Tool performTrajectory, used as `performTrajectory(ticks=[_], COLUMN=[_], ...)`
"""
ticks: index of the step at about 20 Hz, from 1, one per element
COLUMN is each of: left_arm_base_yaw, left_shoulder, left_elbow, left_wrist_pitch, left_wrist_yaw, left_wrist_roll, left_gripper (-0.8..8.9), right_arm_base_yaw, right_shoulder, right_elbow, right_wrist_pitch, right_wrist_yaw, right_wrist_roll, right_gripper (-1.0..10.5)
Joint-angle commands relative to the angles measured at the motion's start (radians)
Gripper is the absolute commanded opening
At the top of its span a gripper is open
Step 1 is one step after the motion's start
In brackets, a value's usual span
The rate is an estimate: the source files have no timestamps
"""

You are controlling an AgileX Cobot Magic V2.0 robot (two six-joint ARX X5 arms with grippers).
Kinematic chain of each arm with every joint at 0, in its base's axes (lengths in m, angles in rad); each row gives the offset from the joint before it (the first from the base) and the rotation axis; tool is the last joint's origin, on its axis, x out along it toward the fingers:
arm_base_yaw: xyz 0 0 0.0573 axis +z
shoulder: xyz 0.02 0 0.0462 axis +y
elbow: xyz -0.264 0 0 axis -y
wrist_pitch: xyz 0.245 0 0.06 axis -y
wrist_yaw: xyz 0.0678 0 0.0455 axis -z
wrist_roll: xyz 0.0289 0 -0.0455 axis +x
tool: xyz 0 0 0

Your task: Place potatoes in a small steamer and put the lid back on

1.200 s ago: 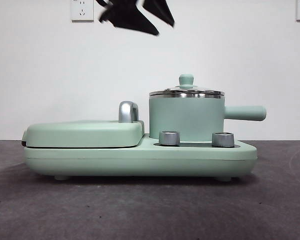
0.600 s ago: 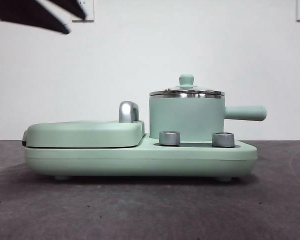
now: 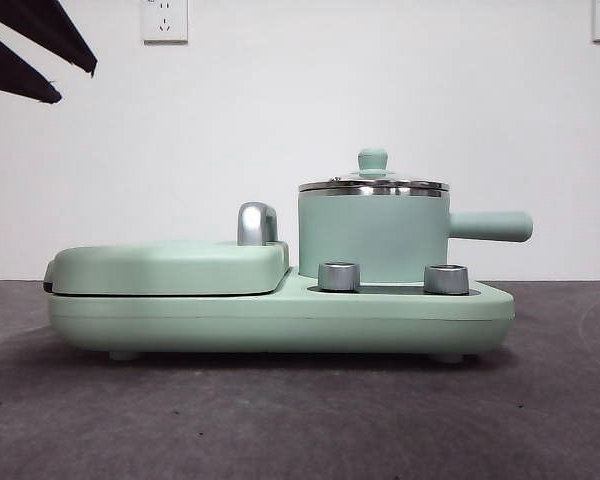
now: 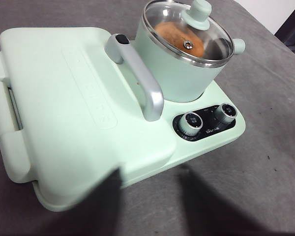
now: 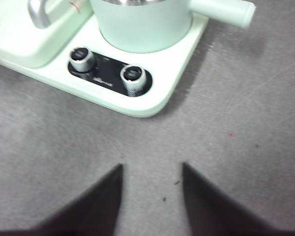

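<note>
White wall [image 3: 380, 90] fills the background, with a socket plate [image 3: 164, 20] high up and a dark grey table [image 3: 300, 420] running across below it. On the table sits a mint-green cooking station [image 3: 280, 320]: a flat hinged grill plate [image 3: 170, 268] with a steel handle [image 3: 256, 223] on one side, and the small steamer [image 3: 372, 238] standing on the other, its straight green handle [image 3: 490, 226] pointing away from the grill. Two steel knobs [image 3: 339, 276] are set in the base just in front of the pot.

From the left wrist view, the lid [image 4: 188, 32] sits squarely on the steamer's rim, its green knob [image 4: 200, 9] upright, and through the glass the potatoes [image 4: 179, 40] show as one rough orange-brown lump lying inside the pot.

Neither gripper holds anything. The left gripper [image 4: 147, 196] hangs above the table near the front edge of the cooking station, its two dark jaws spread apart with bare table between them. The right gripper [image 5: 152, 196] hovers over open table in front of the knob panel, well clear of the base, its jaws likewise apart. In the front view only one pair of black jaw tips [image 3: 40, 50] shows, at the top corner, high above the grill side.
</note>
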State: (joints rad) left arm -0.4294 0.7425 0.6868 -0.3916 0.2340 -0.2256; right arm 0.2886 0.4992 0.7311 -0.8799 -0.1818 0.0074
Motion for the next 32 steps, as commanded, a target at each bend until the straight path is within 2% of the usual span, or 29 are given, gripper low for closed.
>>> performTrajectory(ticks=[1, 11, 14, 16, 19, 22, 28, 32], left_arm_base_yaw=[-0.003, -0.007, -0.001, 0.069, 0.251, 0.373, 0.432, 0.433], left_shoulder=[0.0, -0.02, -0.117, -0.201, -0.358, -0.507, -0.737, -0.74], left_elbow=[0.006, 0.006, -0.014, -0.08, -0.237, -0.385, -0.594, -0.65], left_wrist_pitch=[0.018, -0.003, 0.007, 0.047, 0.101, 0.132, 0.161, 0.203], left_wrist_yaw=[-0.001, -0.001, -0.006, -0.027, -0.038, -0.124, -0.191, -0.191], left_wrist_roll=[-0.011, -0.011, 0.111, 0.146, 0.147, 0.146, 0.145, 0.113], left_gripper=[0.06, 0.06, 0.06, 0.06, 0.06, 0.06, 0.06, 0.06], right_arm_base_yaw=[0.003, 0.003, 0.003, 0.003, 0.003, 0.003, 0.003, 0.003], right_shoulder=[0.002, 0.001, 0.001, 0.001, 0.001, 0.001, 0.001, 0.001], right_elbow=[0.008, 0.009, 0.009, 0.009, 0.009, 0.009, 0.009, 0.009], right_wrist_pitch=[0.01, 0.019, 0.019, 0.019, 0.019, 0.019, 0.019, 0.019], right_wrist_yaw=[-0.003, -0.001, -0.001, -0.001, -0.001, -0.001, -0.001, -0.001], right_wrist_roll=[0.008, 0.008, 0.008, 0.008, 0.008, 0.008, 0.008, 0.008], right_gripper=[0.2, 0.2, 0.2, 0.2, 0.2, 0.2, 0.2, 0.2])
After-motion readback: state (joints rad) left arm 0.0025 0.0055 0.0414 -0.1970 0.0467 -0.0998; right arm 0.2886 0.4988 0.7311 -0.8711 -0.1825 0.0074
